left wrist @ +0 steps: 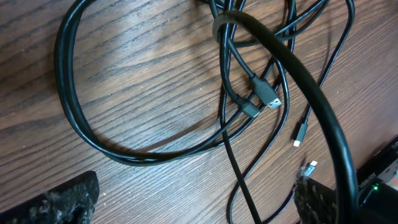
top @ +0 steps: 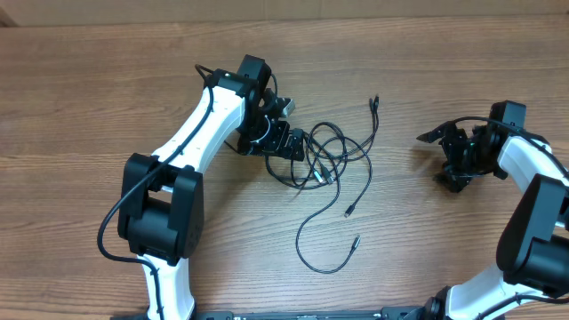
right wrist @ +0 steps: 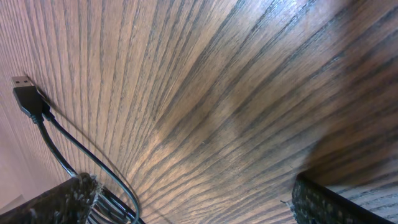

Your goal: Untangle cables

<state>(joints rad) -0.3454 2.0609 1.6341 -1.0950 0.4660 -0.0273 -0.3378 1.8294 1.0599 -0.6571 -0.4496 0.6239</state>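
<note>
Coarse black fingertips point(left wrist: 62, 199) of the left gripper point(top: 283, 142) edged the left wrist view, spread wide and released, clasping nothing. They hung right over the cables point(top: 329, 160), which lay looped and tangled on the wooden table point(top: 89, 71) near its centre, with silvery plug ends point(left wrist: 268, 98) among the loops. Well apart to the right, the right gripper point(top: 455, 162) was likewise spread open, with a USB plug point(right wrist: 22, 87) on a black cord point(right wrist: 74, 146) beside one finger.

We take this for a robotics lab, at a test bench. A white-and-black left arm point(top: 200, 124) and a matching right arm point(top: 524, 160) are mounted along one edge of a wood-grain table point(top: 80, 107), both reaching over it, and a tangle of thin black cords point(top: 324, 169) lies between them.
</note>
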